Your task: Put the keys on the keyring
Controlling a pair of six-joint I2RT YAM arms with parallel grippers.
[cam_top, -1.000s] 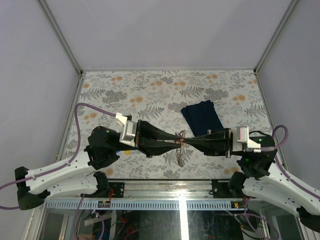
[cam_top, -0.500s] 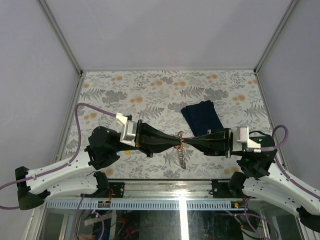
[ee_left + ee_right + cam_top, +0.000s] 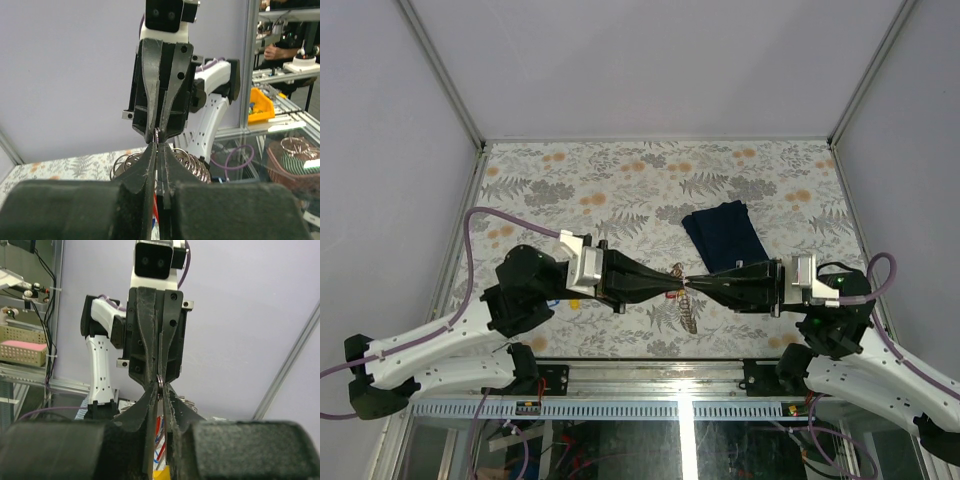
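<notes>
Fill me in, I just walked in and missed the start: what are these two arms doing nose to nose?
The two arms are working tip to tip above the table. The left gripper is shut and the right gripper is just starting to open, the two meeting at a small metal loop between their tips. The string of metal rings appears to hang just below that meeting point. It looks like the rings are being passed from the right gripper to the left, but the detail is too small to tell how far along it is. A navy cloth lies beyond them, untouched.

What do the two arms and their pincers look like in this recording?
The left arm and right arm have white links, black joints and a looping purple cable. A silver block sits at each wrist. The left pincer and right pincer are black, with two long tapering fingers.
</notes>
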